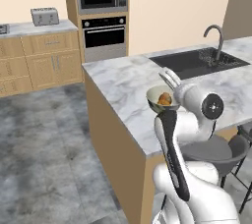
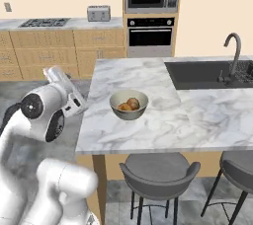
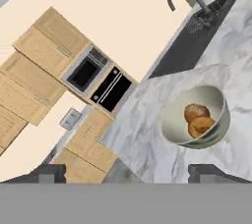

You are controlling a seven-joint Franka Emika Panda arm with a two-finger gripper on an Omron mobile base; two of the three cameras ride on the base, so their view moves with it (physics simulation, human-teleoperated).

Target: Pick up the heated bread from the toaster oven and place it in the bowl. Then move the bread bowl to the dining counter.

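Grey stools (image 2: 159,173) line the dining counter (image 2: 148,125), where the bowl (image 2: 129,104) rests near the edge, heated bread (image 2: 133,103) inside. Spread-fingered and empty, the gripper (image 3: 127,171) hangs beside it; retreating straight back should avoid nudging the rim.

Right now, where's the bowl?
The bowl sits on the dining counter near its left end, left of the sink, with bread inside. Stool below.
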